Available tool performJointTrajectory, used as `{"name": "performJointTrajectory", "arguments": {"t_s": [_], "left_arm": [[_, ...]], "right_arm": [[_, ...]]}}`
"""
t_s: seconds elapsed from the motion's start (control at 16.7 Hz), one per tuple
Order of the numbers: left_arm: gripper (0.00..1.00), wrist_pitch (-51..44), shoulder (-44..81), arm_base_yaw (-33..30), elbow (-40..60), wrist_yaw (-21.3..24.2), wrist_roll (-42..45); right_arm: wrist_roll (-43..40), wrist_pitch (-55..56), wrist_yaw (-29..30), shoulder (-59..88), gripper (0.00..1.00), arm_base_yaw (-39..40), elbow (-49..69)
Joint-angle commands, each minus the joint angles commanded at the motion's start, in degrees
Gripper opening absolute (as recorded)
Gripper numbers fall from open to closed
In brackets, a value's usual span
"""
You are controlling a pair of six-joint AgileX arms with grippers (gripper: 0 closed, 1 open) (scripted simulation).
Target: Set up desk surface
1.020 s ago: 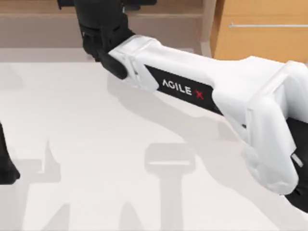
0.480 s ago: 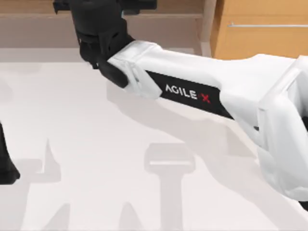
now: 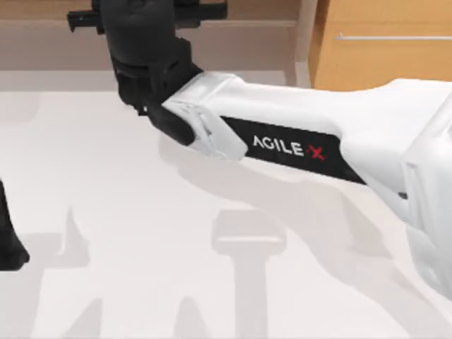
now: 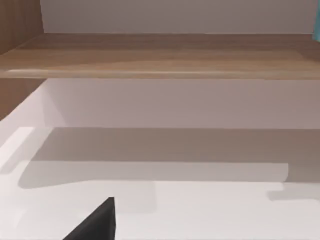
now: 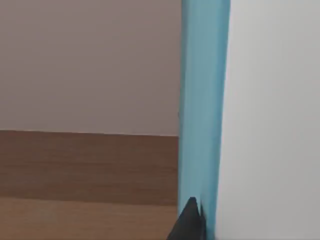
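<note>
Your right gripper (image 3: 145, 18) reached over the shelf board (image 3: 240, 42) — beyond the desk surface (image 3: 127, 212) — beside an upright blue thing (image 5: 204, 100); whether it was clenched, I cannot tell.

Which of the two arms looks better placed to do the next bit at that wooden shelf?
Probably the right: the right arm stretches across the desk surface to the wooden shelf. The left arm sits at the desk's left edge.

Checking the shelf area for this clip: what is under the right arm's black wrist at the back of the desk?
The right arm reaches across the desk surface to the wooden shelf board. Its black wrist covers whatever lies beneath. The right wrist view shows a light-blue upright panel close by.
</note>
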Motion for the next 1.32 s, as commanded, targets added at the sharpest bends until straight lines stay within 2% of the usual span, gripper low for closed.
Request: {"name": "performJointTrajectory", "arguments": {"t_s": [0.36, 0.66, 0.96, 1.32], "left_arm": [[1.0, 0.0, 0.0, 0.0, 0.0, 0.0, 0.0], [1.0, 0.0, 0.0, 0.0, 0.0, 0.0, 0.0], [1.0, 0.0, 0.0, 0.0, 0.0, 0.0, 0.0], [1.0, 0.0, 0.0, 0.0, 0.0, 0.0, 0.0]], "right_arm": [[1.6, 10.4, -8.5, -14.3, 0.0, 1.7, -24.6], [5.3, 20.7, -18.7, -29.9, 0.0, -2.5, -46.4], [12.5, 29.0, -30.2, -44.3, 0.0, -13.9, -65.7], [26.3, 32.5, -43.1, -53.7, 0.0, -36.1, -81.8]]}}
